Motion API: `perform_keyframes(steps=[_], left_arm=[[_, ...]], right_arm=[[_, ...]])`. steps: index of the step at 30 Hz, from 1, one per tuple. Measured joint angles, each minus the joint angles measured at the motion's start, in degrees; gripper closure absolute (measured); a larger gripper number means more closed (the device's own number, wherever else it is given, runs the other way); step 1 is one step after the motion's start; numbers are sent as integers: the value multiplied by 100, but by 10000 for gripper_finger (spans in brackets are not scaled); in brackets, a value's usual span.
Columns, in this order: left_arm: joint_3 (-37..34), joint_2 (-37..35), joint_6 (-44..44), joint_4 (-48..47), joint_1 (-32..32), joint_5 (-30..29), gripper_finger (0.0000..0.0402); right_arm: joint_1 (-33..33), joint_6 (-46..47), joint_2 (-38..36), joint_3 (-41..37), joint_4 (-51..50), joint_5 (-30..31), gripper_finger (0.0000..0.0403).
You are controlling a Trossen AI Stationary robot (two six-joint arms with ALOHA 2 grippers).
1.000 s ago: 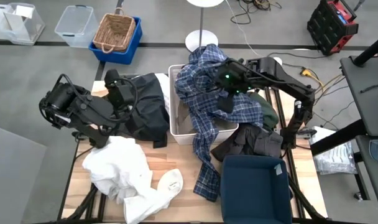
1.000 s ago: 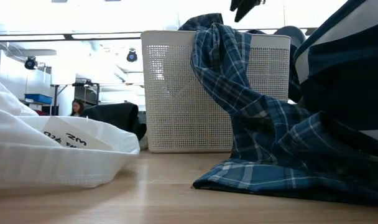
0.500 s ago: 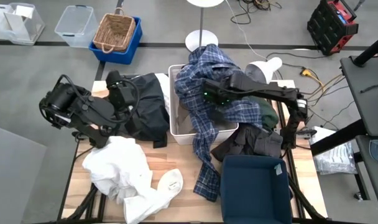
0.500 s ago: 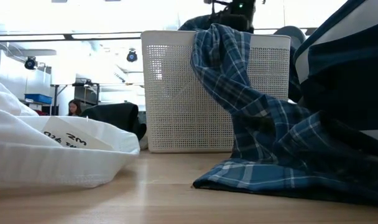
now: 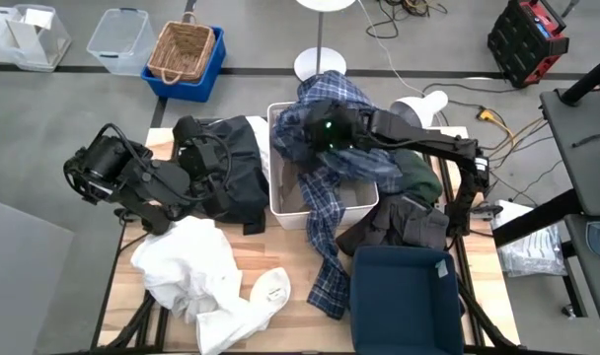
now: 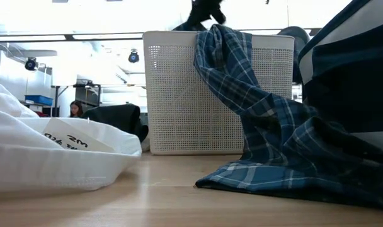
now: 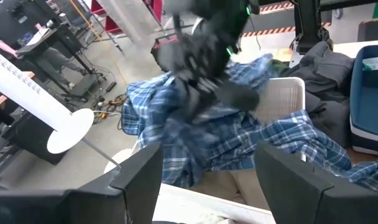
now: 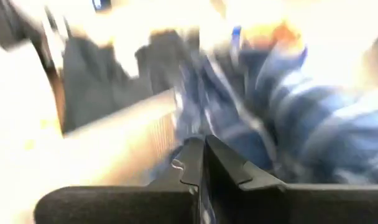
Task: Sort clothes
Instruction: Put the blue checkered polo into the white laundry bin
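The blue-and-white plaid shirt (image 5: 325,212) lies bunched over the white bin (image 5: 280,202). It hangs over the bin's near rim, and its tail rests on the table (image 6: 261,126). My right gripper (image 5: 315,133) reaches in from the right, above the bin, and is shut in the shirt's upper bunch. My left gripper (image 7: 204,186) stands open above a black garment (image 5: 241,168) at the far left, with nothing between its fingers. White clothes (image 5: 191,261) lie heaped at the near left. My right gripper is shut on the bunched upper part of the plaid shirt (image 5: 302,120) above the bin. It comes from the table's right, slanting down. The shirt's lower part hangs over the bin's rim (image 6: 223,44) onto the table. Blur hides which fold or how many layers.
A dark blue bin (image 5: 404,296) stands at the near right. Dark garments (image 5: 409,222) and a green piece (image 5: 420,168) lie between it and the white bin. Bare wood shows at the near middle (image 5: 300,316).
My right gripper has moved toward the table's left across the white bin, tipped lower and shut. The plaid shirt's upper part has been drawn leftward into a bunch, uncovering more of the green piece. Its tail still lies on the table.
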Motion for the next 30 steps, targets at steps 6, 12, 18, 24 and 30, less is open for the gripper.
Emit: perform_keyframes(steps=[6,12,18,24,30], left_arm=[[29,-20,17,115,-7,-8,171],[70,-70,167,338,-7,-112,171],[72,-107,114,350,-22,-41,171],[65,-98,153,362,-22,83,171],[63,-96,150,383,-22,84,171]], right_arm=[[-118,-339,-4,546,1774,171,394],[-345,-91,86,761,2459,418,394],[-698,614,147,704,-24,1377,394],[-785,1628,558,400,-1807,1169,394],[-729,1740,1539,225,-1839,297,394]])
